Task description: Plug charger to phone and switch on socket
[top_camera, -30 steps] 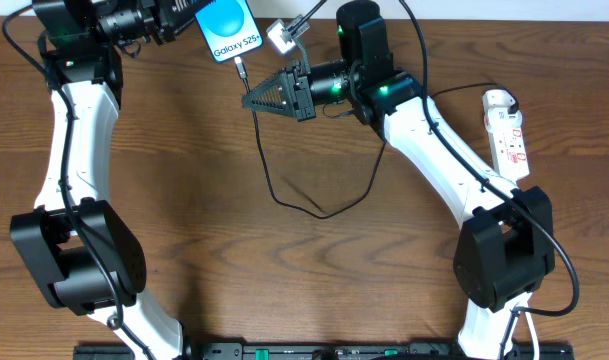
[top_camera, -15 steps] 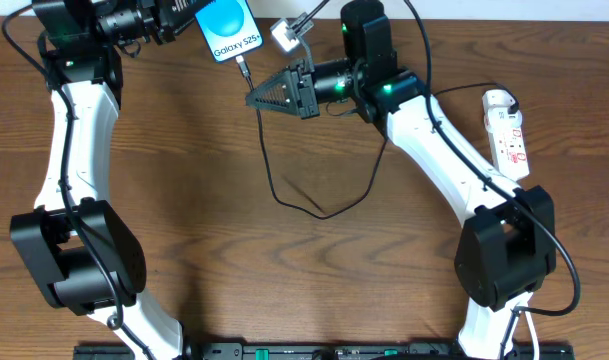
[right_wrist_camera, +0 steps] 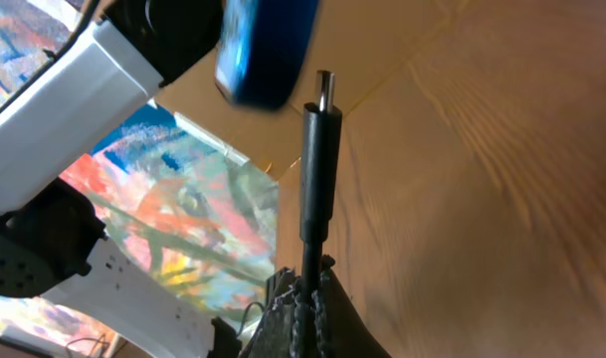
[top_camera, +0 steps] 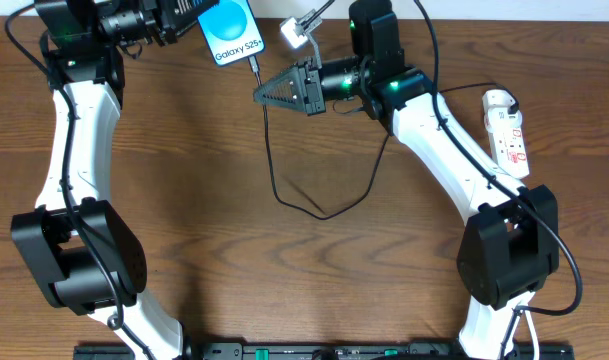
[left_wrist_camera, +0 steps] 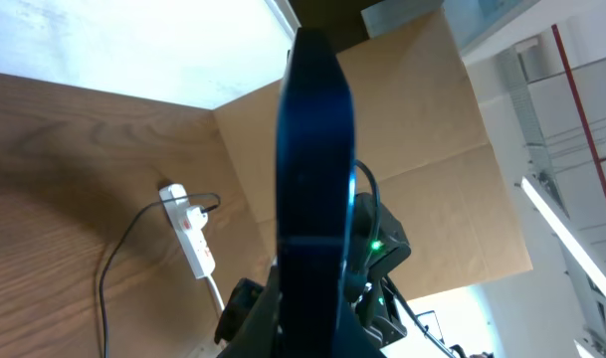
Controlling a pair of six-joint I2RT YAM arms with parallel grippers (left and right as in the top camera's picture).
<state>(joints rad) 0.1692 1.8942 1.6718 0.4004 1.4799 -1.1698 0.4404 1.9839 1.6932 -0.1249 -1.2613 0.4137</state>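
While left pincer (top_camera: 192,12) grips the phone (top_camera: 232,32) aloft, right pincer (top_camera: 259,96) clamps the charger (right_wrist_camera: 317,169) (tip near phone)

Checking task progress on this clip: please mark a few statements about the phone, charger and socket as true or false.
1. The left gripper holds the phone. True.
2. The connector of the charger is fully seated in the phone. False: in the right wrist view its metal tip is bare, close to the phone but not in it.
3. The right gripper has its jaws shut on the charger just behind the connector. True.
4. The white plug adapter sits in the socket. False: it is unplugged, well apart from the socket.
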